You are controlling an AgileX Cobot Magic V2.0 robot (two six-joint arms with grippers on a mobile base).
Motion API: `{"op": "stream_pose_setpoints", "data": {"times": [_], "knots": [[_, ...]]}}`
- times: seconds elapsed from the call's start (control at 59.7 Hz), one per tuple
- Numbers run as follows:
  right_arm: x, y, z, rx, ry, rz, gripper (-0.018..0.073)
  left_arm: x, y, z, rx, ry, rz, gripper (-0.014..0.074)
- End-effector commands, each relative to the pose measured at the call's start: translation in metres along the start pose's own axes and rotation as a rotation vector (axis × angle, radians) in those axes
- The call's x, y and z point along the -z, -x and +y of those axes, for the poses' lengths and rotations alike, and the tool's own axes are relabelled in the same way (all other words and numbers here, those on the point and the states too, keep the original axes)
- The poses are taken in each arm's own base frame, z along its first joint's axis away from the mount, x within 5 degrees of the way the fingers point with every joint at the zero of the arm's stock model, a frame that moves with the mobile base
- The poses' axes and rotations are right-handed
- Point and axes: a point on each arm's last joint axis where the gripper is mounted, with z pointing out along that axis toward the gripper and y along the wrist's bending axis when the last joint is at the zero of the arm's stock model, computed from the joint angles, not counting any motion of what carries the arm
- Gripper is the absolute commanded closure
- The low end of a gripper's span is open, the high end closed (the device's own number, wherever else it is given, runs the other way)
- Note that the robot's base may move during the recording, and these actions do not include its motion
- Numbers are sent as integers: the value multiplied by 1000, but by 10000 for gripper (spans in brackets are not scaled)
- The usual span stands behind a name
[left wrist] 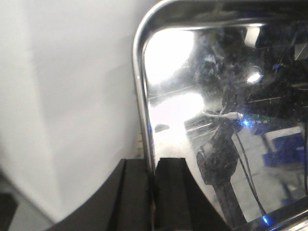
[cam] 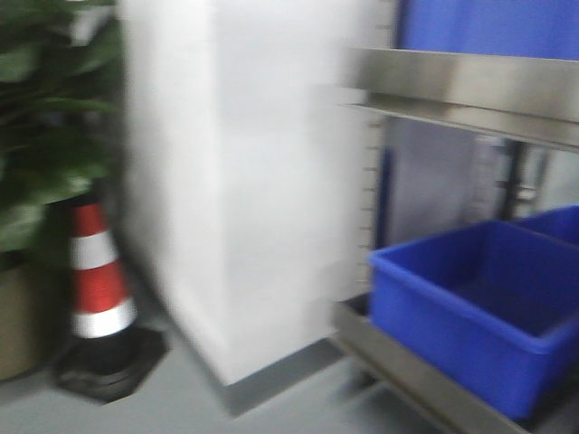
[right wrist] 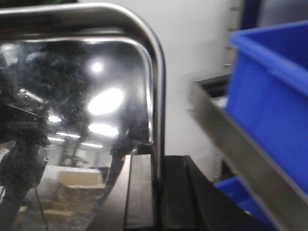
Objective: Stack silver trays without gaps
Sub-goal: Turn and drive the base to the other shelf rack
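Observation:
A shiny silver tray (left wrist: 192, 96) fills the right of the left wrist view. My left gripper (left wrist: 152, 166) is shut on the tray's left rim, one black finger on each side of it. The same kind of silver tray (right wrist: 86, 96) fills the left of the right wrist view, where my right gripper (right wrist: 158, 163) is shut on its right rim. The tray's mirror floor reflects ceiling lights and the arm. In the front view neither the tray nor the grippers show.
A white pillar (cam: 244, 181) stands ahead. To its right is a steel shelf rack (cam: 461, 90) with blue bins (cam: 479, 307) on its lower level; one blue bin (right wrist: 274, 91) is close to the tray's right. An orange-white cone (cam: 99, 280) and a plant (cam: 45, 117) stand at left.

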Motion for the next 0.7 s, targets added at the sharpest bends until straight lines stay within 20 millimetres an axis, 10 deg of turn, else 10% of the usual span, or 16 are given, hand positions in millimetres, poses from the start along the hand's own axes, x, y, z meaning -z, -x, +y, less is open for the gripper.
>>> {"op": "stream_pose_setpoints", "data": {"times": [0.0, 0.687], "knots": [[5, 9, 9, -29, 43, -68, 639, 4, 7, -12, 15, -69, -70, 615], [5, 9, 9, -29, 43, -68, 639, 4, 8, -11, 1, -59, -75, 615]]}}
